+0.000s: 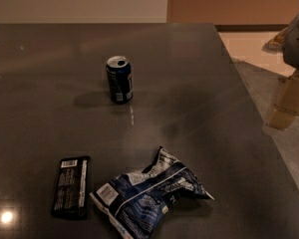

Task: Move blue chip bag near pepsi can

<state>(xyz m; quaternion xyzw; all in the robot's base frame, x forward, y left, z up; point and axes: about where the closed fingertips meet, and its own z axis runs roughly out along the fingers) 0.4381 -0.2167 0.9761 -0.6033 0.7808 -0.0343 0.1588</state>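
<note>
One blue chip bag (148, 197); end effector (285, 107) far right

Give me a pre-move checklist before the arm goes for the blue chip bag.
1. The blue chip bag is found, lying crumpled near the front of the table: ok.
2. The pepsi can stands upright, farther back: ok.
3. Nothing lies between bag and can: ok.
4. The black bar lies close on the bag's left; whether it touches: cannot tell.
5. The gripper is at the right edge, far from the bag: not ok.
</note>
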